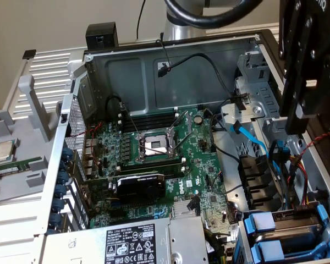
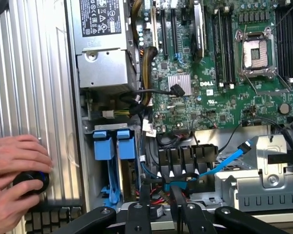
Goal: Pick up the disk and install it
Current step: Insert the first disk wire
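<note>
Two blue-framed drives (image 1: 275, 239) sit side by side in the bay at the case's front corner, low on the exterior view's right. In the wrist view their blue handles (image 2: 113, 146) stand upright in the bay. I cannot tell which of them is the disk. My gripper (image 1: 300, 118) hangs high over the case's right side, above the drive cage and well clear of the drives. In the wrist view the gripper (image 2: 158, 195) is partly open, and only cables show beyond its fingers (image 2: 136, 214). It holds nothing.
The open case holds a green motherboard (image 1: 170, 159) with a bare processor socket (image 1: 154, 146), a power supply (image 1: 132, 245) and a blue data cable (image 2: 224, 163). A person's hands (image 2: 14, 163) rest on a black knob (image 2: 31, 181) on the ribbed panel beside the case. A small silver chip (image 1: 3, 151) lies on the grey tray.
</note>
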{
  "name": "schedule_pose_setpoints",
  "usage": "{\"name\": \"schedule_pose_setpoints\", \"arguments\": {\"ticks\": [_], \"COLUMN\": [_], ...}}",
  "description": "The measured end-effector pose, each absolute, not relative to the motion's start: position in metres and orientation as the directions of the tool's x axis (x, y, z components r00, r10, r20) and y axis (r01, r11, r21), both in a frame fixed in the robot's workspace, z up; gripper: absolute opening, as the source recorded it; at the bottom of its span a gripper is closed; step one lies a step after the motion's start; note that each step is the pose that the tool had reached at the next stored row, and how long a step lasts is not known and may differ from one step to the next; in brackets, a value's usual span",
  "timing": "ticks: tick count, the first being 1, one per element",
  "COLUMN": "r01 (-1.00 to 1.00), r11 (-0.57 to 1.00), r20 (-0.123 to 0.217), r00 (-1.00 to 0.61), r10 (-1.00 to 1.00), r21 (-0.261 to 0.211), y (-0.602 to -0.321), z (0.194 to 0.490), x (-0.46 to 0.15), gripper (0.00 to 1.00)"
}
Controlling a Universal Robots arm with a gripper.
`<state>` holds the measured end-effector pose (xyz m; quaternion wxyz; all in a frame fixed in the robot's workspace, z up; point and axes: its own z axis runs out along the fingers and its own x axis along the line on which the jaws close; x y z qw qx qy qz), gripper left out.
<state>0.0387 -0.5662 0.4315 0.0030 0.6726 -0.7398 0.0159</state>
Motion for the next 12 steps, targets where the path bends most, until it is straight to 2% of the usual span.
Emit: {"name": "schedule_pose_setpoints", "arguments": {"ticks": [5,10,12], "r01": [-0.995,-0.992,-0.991], "r11": [0.095,0.095,0.095], "r20": [0.028,0.035,0.034], "r00": [-0.095,-0.092,-0.092], "r10": [-0.995,-0.995,-0.995], "r21": [0.005,0.084,0.090], "y": [-0.564,-0.564,-0.564], "z": [0.427,0.426,0.423], "x": [0.049,0.053,0.054], "gripper": [0.31,0.31,0.31]}}
